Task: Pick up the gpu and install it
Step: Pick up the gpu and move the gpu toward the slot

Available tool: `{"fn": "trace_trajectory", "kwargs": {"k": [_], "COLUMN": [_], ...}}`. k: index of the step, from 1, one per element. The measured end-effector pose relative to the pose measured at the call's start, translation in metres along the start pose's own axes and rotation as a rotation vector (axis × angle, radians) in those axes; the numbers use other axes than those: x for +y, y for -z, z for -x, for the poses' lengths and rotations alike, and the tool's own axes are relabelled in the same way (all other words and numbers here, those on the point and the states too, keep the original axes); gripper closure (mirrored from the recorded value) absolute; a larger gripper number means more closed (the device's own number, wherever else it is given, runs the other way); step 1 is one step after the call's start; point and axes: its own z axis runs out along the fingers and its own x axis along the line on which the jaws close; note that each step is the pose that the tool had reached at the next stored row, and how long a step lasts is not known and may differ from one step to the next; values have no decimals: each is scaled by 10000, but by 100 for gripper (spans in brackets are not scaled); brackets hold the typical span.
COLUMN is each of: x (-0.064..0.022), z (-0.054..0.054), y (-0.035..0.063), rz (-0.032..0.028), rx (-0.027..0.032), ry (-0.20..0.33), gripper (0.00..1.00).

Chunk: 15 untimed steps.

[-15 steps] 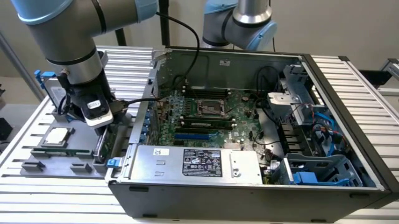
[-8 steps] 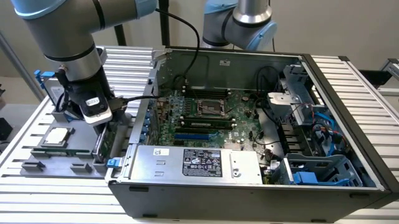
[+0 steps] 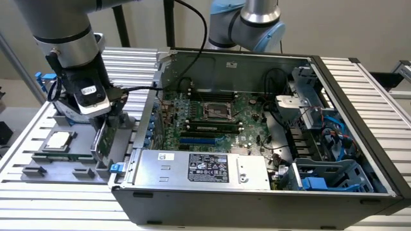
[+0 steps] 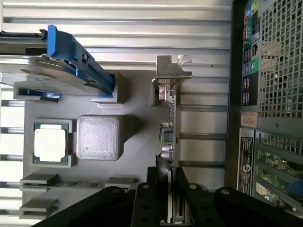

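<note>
The gpu [image 4: 170, 137] stands on edge in a slot of the grey parts tray [image 4: 137, 156], its silver end bracket [image 4: 171, 72] at the far end of the card. My gripper [image 4: 172, 194] straddles the card's middle, one black finger pressed against each face, shut on it. In the exterior view the gripper [image 3: 103, 119] hangs over the tray [image 3: 38, 171] at that view's left, with the gpu [image 3: 99, 140] upright beneath it. The card still sits in the tray, beside the open computer case [image 3: 257, 192].
The tray also holds a CPU [image 4: 49, 142], a hard drive with blue rails [image 4: 71, 52] and memory sticks [image 4: 40, 179]. Inside the case lie the motherboard [image 3: 212, 113] with a blue slot [image 3: 202, 141] and the power supply [image 3: 205, 168]. A second arm [image 3: 250, 24] stands behind the case.
</note>
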Motion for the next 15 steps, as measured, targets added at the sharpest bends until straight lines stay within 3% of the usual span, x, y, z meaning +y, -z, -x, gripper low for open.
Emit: {"fn": "trace_trajectory", "kwargs": {"k": [8, 15], "x": [-18, -52], "z": [26, 151], "y": [365, 688], "rz": [0, 1], "rx": [6, 29], "ry": [0, -2], "gripper": [100, 100]}}
